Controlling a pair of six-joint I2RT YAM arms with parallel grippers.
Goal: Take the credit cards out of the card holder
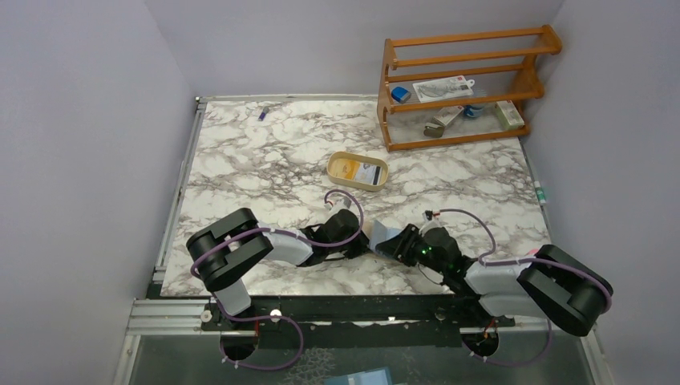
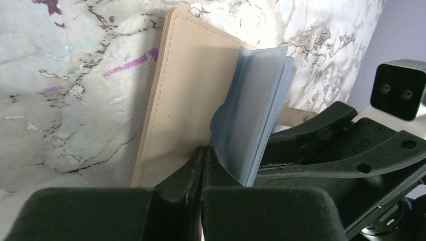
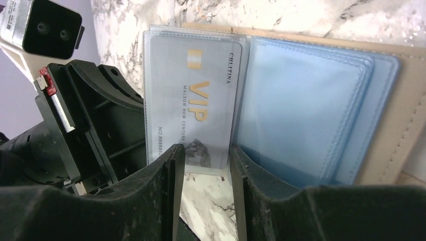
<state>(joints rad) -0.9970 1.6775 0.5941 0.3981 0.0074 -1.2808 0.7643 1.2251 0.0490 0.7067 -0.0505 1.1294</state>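
1. The card holder [image 1: 383,239] lies open near the middle of the tabletop's near edge, between the two hands.
2. The left hand [image 2: 203,165] is closed on the holder's near edge, where the beige cover meets the blue sleeves [image 3: 301,110]. It seems to be acting as the anchor.
3. The right hand [image 3: 206,160] is open, its fingers apart with marble showing in the gap. It grips nothing.
4. A pale card [image 3: 201,95] marked VIP sits in the clear sleeve at the left of the fanned sleeves, straight ahead of the right hand. Its short lower edge falls just at the fingertips.
5. The card's long axis runs away from the right hand, in line with its reach. A pull back along that line would likely slide it out lengthwise.
6. The card shows its face to the right wrist camera and looks wider than the finger gap. The fingers would therefore close across its width rather than onto its faces, so I judge the wrist or the sleeve needs turning first.
7. The right hand is the nearer and the only free one.
8. Which end of the sleeve is open cannot be told.
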